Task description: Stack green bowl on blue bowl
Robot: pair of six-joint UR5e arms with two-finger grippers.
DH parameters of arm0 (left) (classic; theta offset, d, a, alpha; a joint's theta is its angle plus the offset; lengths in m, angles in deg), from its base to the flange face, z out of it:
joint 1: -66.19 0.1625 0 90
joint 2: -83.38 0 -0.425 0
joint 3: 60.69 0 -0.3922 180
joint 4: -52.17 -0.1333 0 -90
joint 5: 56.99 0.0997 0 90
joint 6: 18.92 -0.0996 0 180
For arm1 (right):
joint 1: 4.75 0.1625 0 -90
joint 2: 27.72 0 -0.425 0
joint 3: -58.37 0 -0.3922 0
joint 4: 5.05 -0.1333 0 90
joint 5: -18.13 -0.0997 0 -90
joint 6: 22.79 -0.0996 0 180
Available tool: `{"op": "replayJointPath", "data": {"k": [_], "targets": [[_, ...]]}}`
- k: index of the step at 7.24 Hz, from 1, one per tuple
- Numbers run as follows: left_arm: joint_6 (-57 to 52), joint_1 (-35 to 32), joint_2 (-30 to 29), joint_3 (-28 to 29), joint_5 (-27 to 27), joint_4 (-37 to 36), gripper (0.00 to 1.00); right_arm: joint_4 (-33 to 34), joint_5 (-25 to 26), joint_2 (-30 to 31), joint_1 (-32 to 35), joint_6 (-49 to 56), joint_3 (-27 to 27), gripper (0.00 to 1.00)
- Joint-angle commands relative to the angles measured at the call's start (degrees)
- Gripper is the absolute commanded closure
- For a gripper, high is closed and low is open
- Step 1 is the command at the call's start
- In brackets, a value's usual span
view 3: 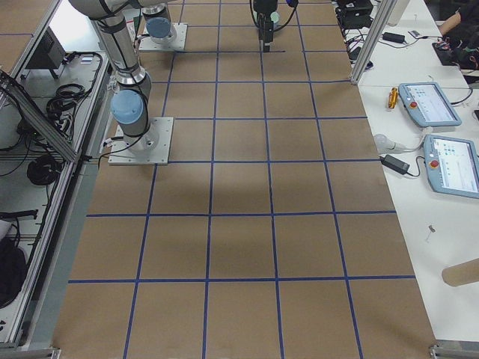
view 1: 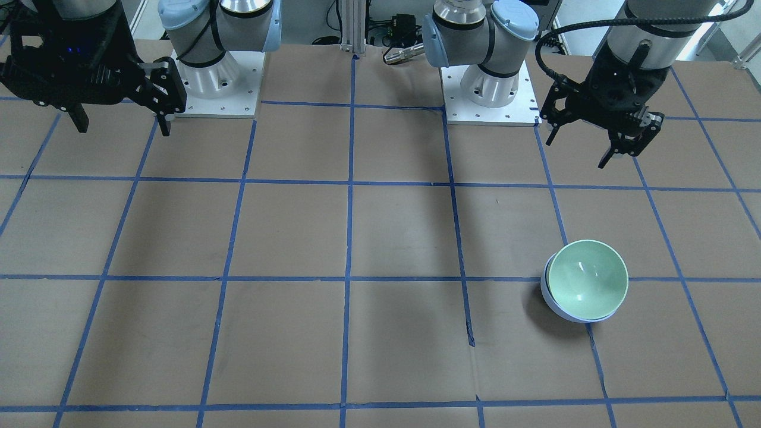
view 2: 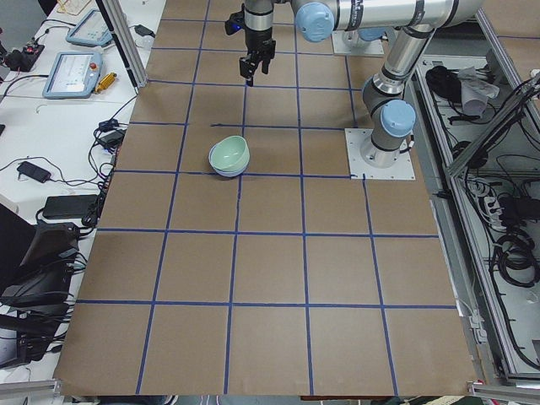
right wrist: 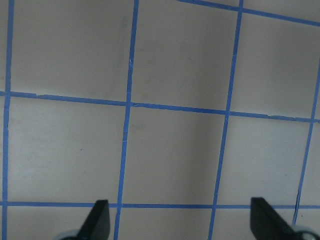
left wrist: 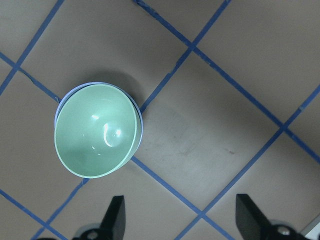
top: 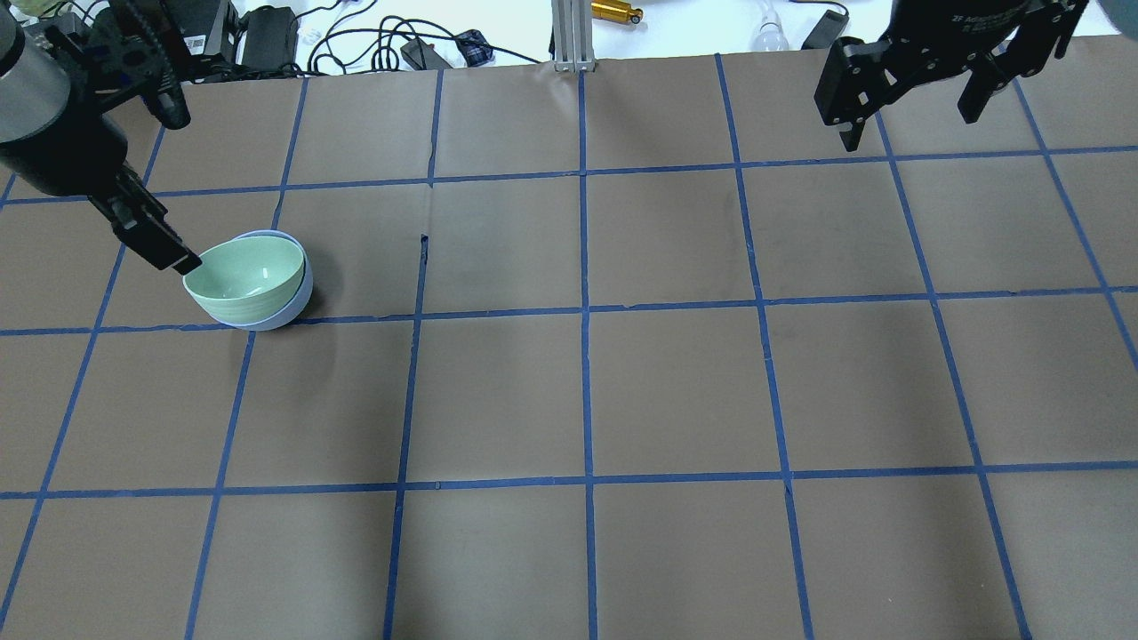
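The green bowl sits nested inside the blue bowl, open side up, on the left part of the table – brown paper marked into squares by blue tape. The stack rests right at a crossing of two tape lines. The green bowl lies slightly askew in the blue one, so the blue shows only as a thin crescent of wall and white rim along one side. The left gripper hangs in the air on the near side of the stack, toward the robot's base, apart from both bowls. Its jaws stand wide apart and hold nothing. In the left wrist view the two dark fingertips frame the bottom edge, with the bowls farther out and off to the left of them. The right gripper hovers over the right part of the table near its own arm's base, well apart from the bowls. Its jaws are also spread and empty – the right wrist view shows only taped paper between its fingertips.
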Motion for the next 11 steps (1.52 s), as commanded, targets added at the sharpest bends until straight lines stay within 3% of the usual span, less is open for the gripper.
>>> {"op": "replayJointPath", "data": {"k": [1,6,8,11], "targets": [[19.4,-1.0,1.9,0.0,0.0,0.9,0.12,0.0,0.0,0.0,-0.1,0.0,0.0,0.00],[39.7,-9.8,1.3,-0.4,-0.1,0.9,0.07,0.0,0.0,0.0,0.0,0.0,0.0,0.00],[38.3,-9.9,1.6,0.1,-0.2,0.9,0.00,0.0,0.0,0.0,-0.1,0.0,0.0,0.00],[35.8,-9.1,0.9,2.2,-0.6,0.9,0.00,0.0,0.0,0.0,0.0,0.0,0.0,0.00]]}}
